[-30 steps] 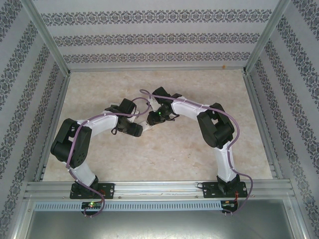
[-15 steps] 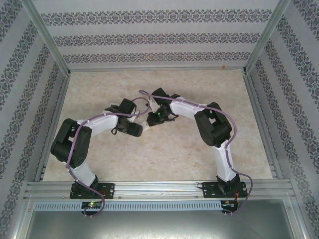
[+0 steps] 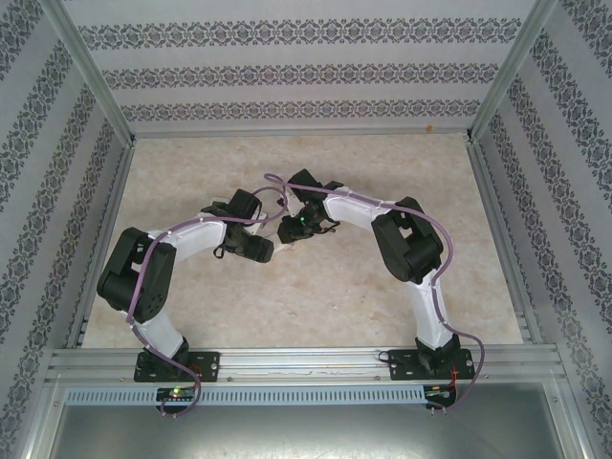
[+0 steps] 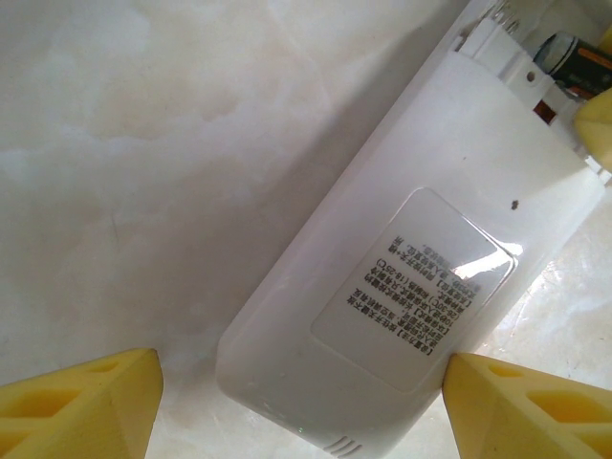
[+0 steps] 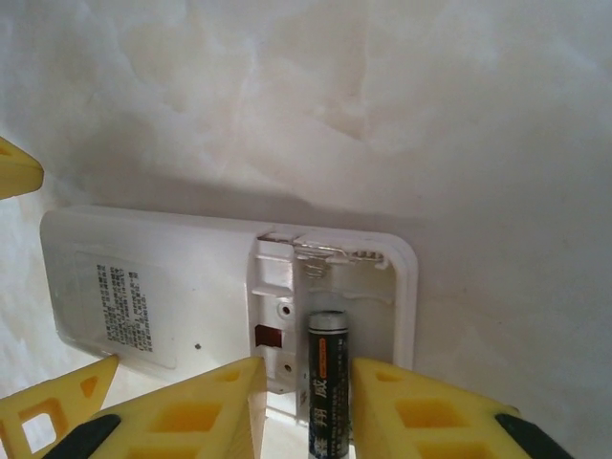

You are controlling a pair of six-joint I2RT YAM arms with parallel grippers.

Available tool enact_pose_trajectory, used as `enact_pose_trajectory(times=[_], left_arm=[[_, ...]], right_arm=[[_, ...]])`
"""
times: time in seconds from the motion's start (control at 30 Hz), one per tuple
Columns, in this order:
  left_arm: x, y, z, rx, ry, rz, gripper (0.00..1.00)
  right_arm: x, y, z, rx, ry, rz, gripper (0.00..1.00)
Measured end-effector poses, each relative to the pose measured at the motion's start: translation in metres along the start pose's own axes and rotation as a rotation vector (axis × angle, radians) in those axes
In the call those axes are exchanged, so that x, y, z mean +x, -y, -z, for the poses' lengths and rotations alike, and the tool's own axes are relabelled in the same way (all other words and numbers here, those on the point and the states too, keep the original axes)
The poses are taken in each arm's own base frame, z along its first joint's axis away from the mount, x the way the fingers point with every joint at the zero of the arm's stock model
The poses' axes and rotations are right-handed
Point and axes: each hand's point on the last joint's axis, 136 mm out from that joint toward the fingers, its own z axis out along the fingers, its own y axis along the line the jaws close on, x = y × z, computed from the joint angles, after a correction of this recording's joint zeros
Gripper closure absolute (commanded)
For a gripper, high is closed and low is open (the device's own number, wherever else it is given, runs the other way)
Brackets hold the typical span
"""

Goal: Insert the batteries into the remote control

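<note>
The white remote control [image 4: 382, 239] lies back-up on the marble table, its battery bay [image 5: 349, 277] uncovered at one end. My left gripper [image 4: 301, 402] is open and straddles the labelled end. Its right finger [image 4: 497, 402] rests at the remote's edge, while its left finger [image 4: 86, 402] stands clear of it. One of the batteries [image 5: 327, 382], dark with a metal cap, lies lengthwise in the bay and also shows at the far end [image 4: 574, 59]. My right gripper [image 5: 306, 368] is open around it, with a gap on its left side. From above, both grippers [image 3: 258, 247] [image 3: 290, 228] meet mid-table.
The pale marble tabletop [image 3: 316, 306] has free room behind and between the arms. Patterned walls and aluminium frame rails [image 3: 105, 239] close in the left, right and back. A metal rail [image 3: 306, 361] runs along the near edge by the arm bases.
The right arm's elbow and wrist have edged slightly to the left. The left arm has stayed where it was.
</note>
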Motion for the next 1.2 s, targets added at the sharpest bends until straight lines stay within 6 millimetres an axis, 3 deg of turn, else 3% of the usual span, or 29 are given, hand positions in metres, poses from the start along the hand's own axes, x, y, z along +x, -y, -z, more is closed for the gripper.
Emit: enact_pose_trajectory(times=[0.2,1.2], left_arm=[[0.0,-0.0001,0.0,0.0,0.0,0.0,0.22],[-0.0009,-0.0003,0.0006,-0.003,0.0,0.0,0.24]], right_arm=[[-0.0005,-0.0005,0.0007,0.0,0.0,-0.006,0.8],[-0.0065,0.0036,-0.0023,0.015,0.014,-0.047,0.92]])
